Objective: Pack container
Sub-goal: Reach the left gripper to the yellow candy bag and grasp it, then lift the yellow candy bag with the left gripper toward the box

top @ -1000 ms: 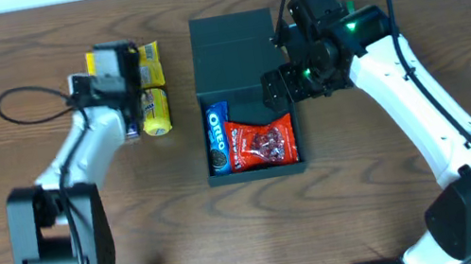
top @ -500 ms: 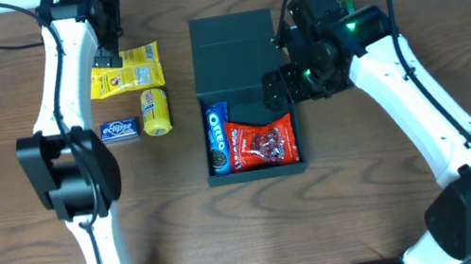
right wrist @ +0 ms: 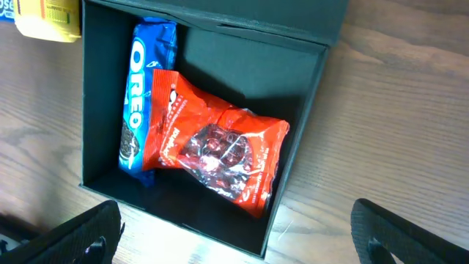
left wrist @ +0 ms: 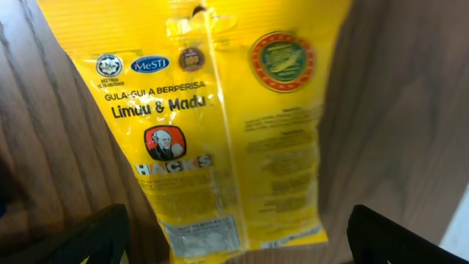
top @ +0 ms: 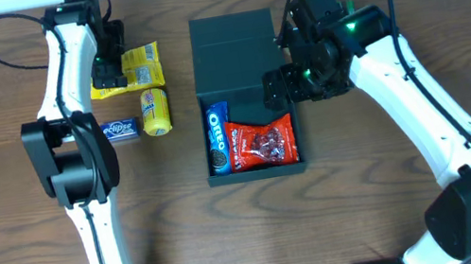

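While seemingly low, left gripper agape

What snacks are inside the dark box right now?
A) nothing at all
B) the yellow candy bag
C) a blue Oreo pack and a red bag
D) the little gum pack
C: the container holds the blue Oreo pack and the red bag, while the yellow bag lies outside it.

Even, fairly bright light falls from above on the table; shadows there are soft and short. In the left wrist view the yellow packet looks slightly soft, with a pale sheen along its seam; the wood to its right lies in shadow. The right wrist view is sharp; the container is dark inside; the red packet shows small glints.
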